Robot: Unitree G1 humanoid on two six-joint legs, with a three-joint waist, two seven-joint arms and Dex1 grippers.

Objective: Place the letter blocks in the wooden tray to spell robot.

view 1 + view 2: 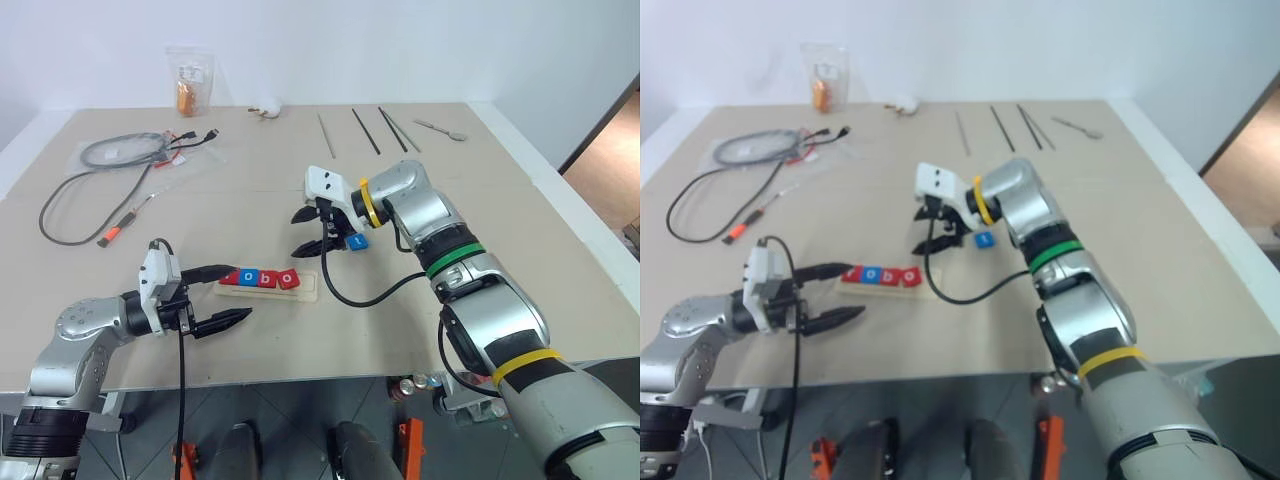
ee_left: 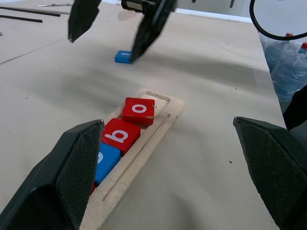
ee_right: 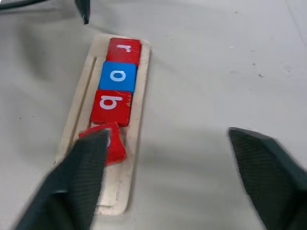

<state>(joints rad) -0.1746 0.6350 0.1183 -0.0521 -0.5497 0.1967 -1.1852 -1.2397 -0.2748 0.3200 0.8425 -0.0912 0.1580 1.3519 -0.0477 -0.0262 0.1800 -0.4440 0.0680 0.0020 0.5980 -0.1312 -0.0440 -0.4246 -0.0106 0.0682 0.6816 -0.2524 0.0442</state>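
The wooden tray (image 1: 268,288) lies on the pale bench (image 1: 500,200) toward its near edge, between the two arms. Four letter blocks sit in its groove in a row: a red r (image 3: 124,49), a blue o (image 3: 118,76), a red b (image 3: 111,106) and a second red o (image 2: 138,110). That last red block is tilted, one edge raised rather than lying flat, and skewed against the b beside it. The end of the tray past it is bare wood. The fifth block, the blue t (image 1: 359,241), lies on the bench apart from the tray, off its unfilled end and a little farther from the robot. The right gripper (image 1: 322,233) hangs above the bench between the tray and the blue t, angled downward, its two black fingers (image 2: 82,17) spread apart and grasping nothing; both fingertips point away from the blue t. The left gripper (image 1: 224,297) is held level at the r end of the tray, its fingers released wide with nothing between them, one fingertip reaching over the tray's end and the other off the near side. Farther back on the bench lie a coil of grey cable (image 1: 120,150), a small clear bag with something orange in it (image 1: 189,80), several thin dark rods (image 1: 365,130) and a spoon (image 1: 440,128).
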